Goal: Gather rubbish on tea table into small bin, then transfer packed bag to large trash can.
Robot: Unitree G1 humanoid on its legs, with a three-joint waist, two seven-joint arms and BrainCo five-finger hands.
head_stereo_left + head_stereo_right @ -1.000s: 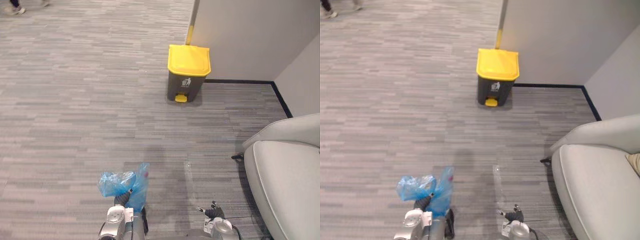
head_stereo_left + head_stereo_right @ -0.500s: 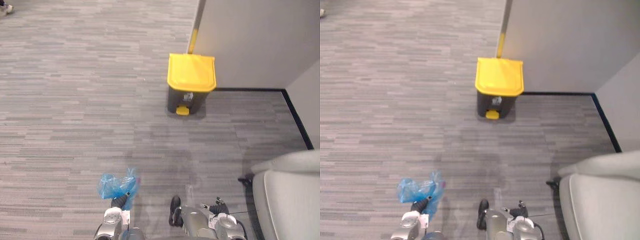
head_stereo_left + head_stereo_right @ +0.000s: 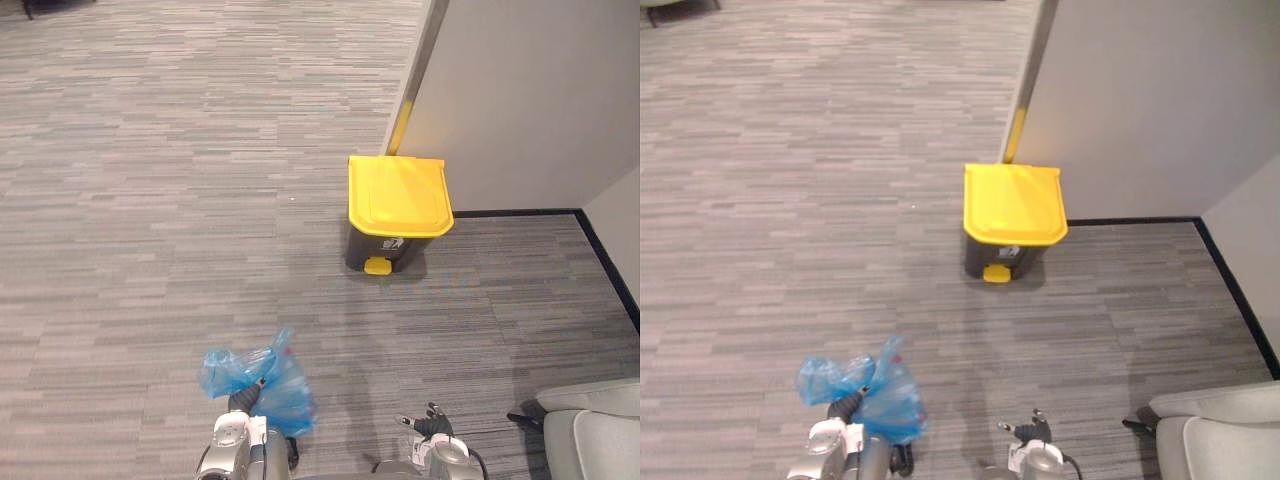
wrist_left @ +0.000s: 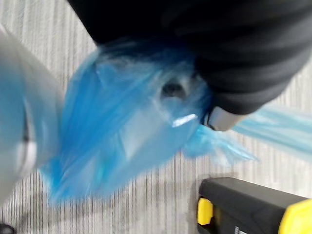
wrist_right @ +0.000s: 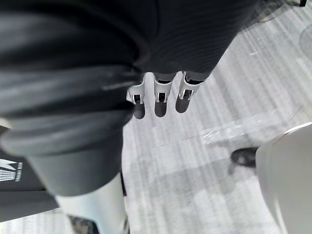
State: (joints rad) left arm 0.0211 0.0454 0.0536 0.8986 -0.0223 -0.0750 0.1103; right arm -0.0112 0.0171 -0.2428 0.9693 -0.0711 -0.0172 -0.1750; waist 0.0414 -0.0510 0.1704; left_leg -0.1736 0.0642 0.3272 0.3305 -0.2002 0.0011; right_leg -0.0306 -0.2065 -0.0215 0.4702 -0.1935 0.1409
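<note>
A crumpled blue plastic bag (image 3: 258, 372) hangs above the grey carpet at the lower left, and my left hand (image 3: 241, 401) is shut on its gathered top. In the left wrist view the bag (image 4: 122, 131) bulges right beside the hand's dark cover (image 4: 243, 58). The large trash can (image 3: 397, 212), dark grey with a yellow lid and yellow pedal, stands with its lid down ahead and to the right, against the wall corner; it also shows as the trash can (image 4: 253, 210) past the bag. My right hand (image 3: 428, 424) hangs low at the bottom right, its fingers (image 5: 158, 100) relaxed and holding nothing.
A pale grey wall (image 3: 540, 90) with a black skirting runs behind the can, and a yellow strip (image 3: 402, 128) marks its corner. A light grey armchair (image 3: 605, 435) sits at the bottom right. Open carpet stretches to the left and ahead.
The camera has shifted: the trash can now sits lower and further right, and the armchair has slid toward the bottom right corner. The bag stays in my left hand and hangs fuller.
</note>
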